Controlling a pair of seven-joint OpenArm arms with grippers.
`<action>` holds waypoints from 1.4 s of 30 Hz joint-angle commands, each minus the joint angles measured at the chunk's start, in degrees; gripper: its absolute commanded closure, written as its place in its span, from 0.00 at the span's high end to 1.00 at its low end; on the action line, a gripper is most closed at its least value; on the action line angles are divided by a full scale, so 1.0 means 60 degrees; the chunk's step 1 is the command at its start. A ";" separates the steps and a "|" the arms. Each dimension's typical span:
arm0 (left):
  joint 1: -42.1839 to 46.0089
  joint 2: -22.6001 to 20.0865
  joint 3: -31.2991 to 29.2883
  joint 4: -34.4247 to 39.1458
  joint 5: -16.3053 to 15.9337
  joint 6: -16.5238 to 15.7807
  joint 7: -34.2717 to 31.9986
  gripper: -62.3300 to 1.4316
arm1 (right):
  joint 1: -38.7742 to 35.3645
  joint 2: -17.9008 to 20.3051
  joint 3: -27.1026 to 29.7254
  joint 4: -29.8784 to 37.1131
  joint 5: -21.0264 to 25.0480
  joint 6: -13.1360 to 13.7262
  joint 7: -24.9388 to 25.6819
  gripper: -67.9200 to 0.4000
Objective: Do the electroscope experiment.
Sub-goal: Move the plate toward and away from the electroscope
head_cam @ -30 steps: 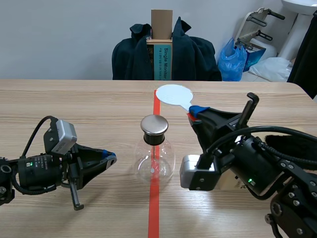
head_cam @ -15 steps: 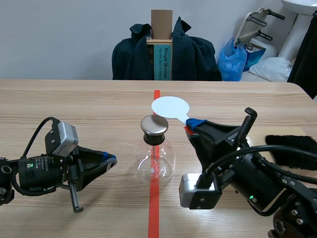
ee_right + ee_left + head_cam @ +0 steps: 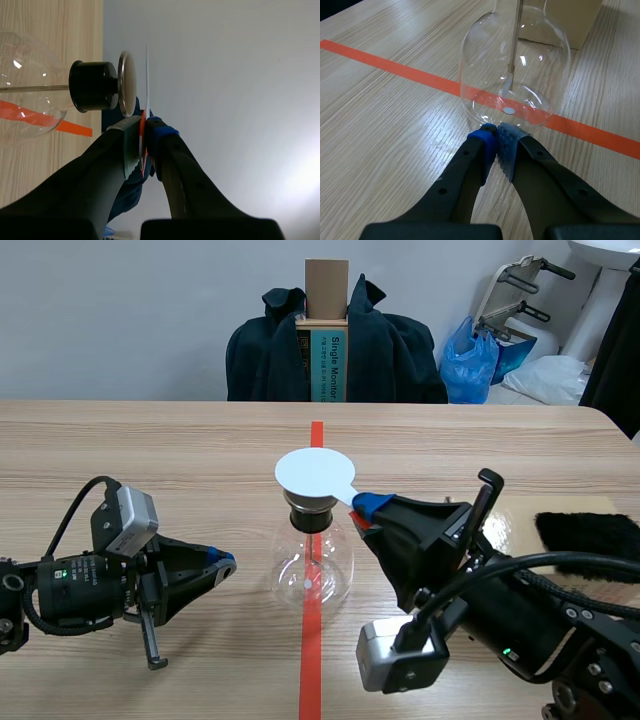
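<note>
The electroscope (image 3: pixel 313 552), a round glass flask with a black stopper (image 3: pixel 92 86) and a metal plate (image 3: pixel 126 82) on top, stood upright on the tabletop (image 3: pixel 150 450). It stood on the orange-red tape line (image 3: pixel 311 660), about the middle between the two arms. Inside the glass a thin rod (image 3: pixel 513 55) hung down from the neck.

The right tool (image 3: pixel 362 507) was closed on the short handle of a white disc (image 3: pixel 314 473). It held the disc flat, directly over the metal plate. In the right wrist view the disc (image 3: pixel 147 75) was seen from its edge, and a narrow gap separated it from the plate, so the two were very near but apart.

The left tool (image 3: pixel 225 561) lay low over the tabletop, at the left side of the flask. Its fingers were pressed together with nothing between them. In the left wrist view the tips (image 3: pixel 496 134) were at the foot of the glass wall (image 3: pixel 485 95); I cannot tell if they touched it.

At the right side of the tabletop a black fur cloth (image 3: pixel 585 533) lay on a tan sheet (image 3: pixel 520 525). Behind the tabletop there was a dark jacket (image 3: pixel 390 350) over a chair, and a blue bag (image 3: pixel 470 365) was further to the right.
</note>
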 commanded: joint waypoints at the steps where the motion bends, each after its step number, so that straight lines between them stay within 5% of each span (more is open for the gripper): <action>1: -0.0029 0.0029 -0.0015 0.0211 -0.0040 -0.0011 -0.0135 0.07 | 0.0109 0.0047 0.0062 0.0087 0.0036 -0.0135 0.0120 0.02; 15: -0.0029 0.0022 -0.0015 0.0211 -0.0040 -0.0011 -0.0106 0.07 | 0.0109 0.0047 0.0062 0.0087 -0.0036 -0.0131 0.0306 0.02; 33: -0.0029 0.0022 -0.0018 0.0211 -0.0040 -0.0011 -0.0102 0.07 | 0.0109 0.0047 0.0062 0.0087 -0.0036 -0.0135 -0.2969 0.02; 42: -0.0029 0.0022 -0.0018 0.0211 -0.0040 -0.0011 -0.0102 0.07 | 0.0109 0.0047 0.0073 0.0087 -0.0036 -0.0135 -0.3402 0.02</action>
